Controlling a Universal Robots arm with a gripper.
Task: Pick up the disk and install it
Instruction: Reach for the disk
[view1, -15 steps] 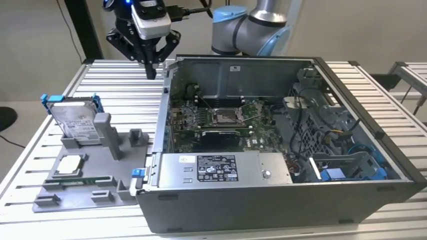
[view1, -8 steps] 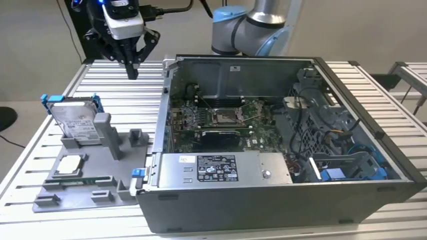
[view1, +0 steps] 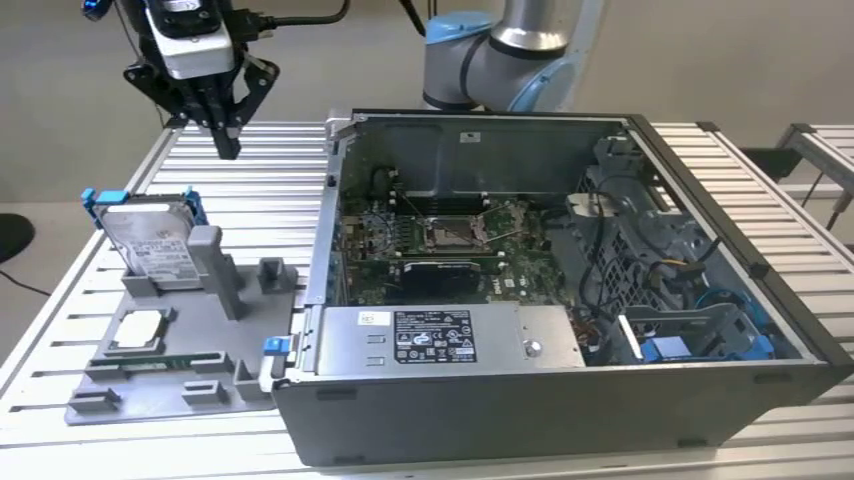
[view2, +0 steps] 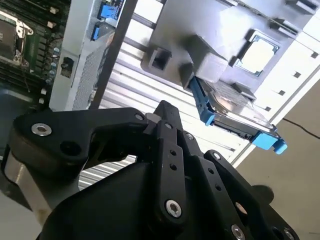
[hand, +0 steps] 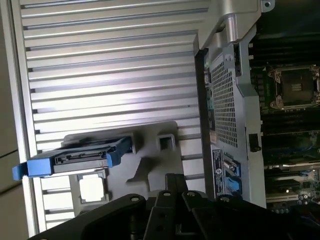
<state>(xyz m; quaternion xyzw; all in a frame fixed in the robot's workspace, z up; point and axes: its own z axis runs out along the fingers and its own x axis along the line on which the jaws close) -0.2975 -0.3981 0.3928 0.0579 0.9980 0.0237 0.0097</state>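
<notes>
Open computer case (view1: 534, 410): circuit board (view1: 454, 240) and silver box (view1: 441, 335) inside. Grey holder (view1: 174, 385): disk (view1: 154, 245) standing on edge in its slot, square chip (view1: 140, 330) lying flat in a recess. My gripper (view1: 227, 148): fingers (view2: 167, 130) pressed together, gripping nothing, touching nothing. The disk sits below my fingertips, well apart.

Disk (view1: 150, 240) upright in holder (view1: 214, 265), the exterior view's left of PC case (view1: 561, 400), gripper (view1: 226, 150) above, apart

Black gripper (view1: 227, 148). Nearest the jaws: silver-grey disk (view1: 150, 245), white printed label, blue frame. Holder (view1: 214, 375) near it plain mid-grey, chip (view1: 140, 330) silver. Table (view1: 267, 180) pale silver, ribbed stripes. Farther from the jaws: case (view1: 534, 410) dark grey, board (view1: 514, 272) green.
</notes>
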